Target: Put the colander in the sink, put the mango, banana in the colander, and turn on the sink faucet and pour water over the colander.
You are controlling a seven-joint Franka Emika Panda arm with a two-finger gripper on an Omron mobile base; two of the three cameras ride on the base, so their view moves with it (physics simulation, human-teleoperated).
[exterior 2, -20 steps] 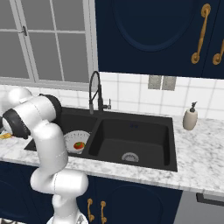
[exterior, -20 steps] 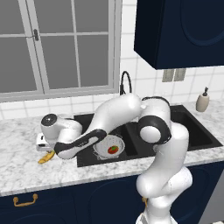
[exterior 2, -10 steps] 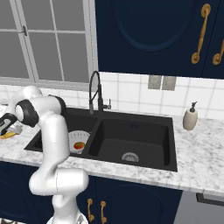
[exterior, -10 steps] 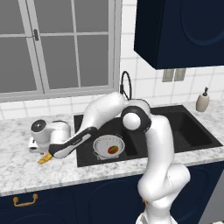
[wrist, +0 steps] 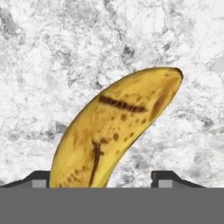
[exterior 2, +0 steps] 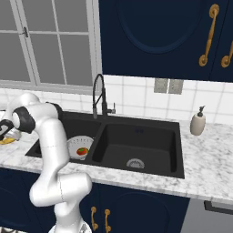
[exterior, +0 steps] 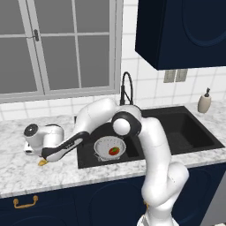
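1. Here, the colander (exterior: 110,148) is seen resting in the left basin of the sink (exterior: 185,128), with the mango (exterior: 114,151) already lying inside it.
2. The banana (wrist: 118,127) is found on the marble counter (exterior: 17,165) to the left of the sink, where only its yellow end (exterior: 43,162) is visible from the base, tucked under the hand.
3. The gripper (wrist: 99,177) is lowered right over the banana; in the hand view the fruit is seen running between the two dark fingertips (wrist: 168,178), which stand apart on either side of its lower end and are not yet pressed against the peel.
4. The step in hand is judged to be the grasp of the banana.
5. The grip is best taken across the narrow width of the fruit, not along its curve, so that it is not squeezed out sideways.
6. The fingers should be kept just clear of the counter, and closing should be gentle, since the peel is probably soft and smooth.
7. The banana should be lifted straight up before it is swung over the sink rim toward the colander.
8. The sink faucet (exterior 2: 99,95) is left untouched for now.
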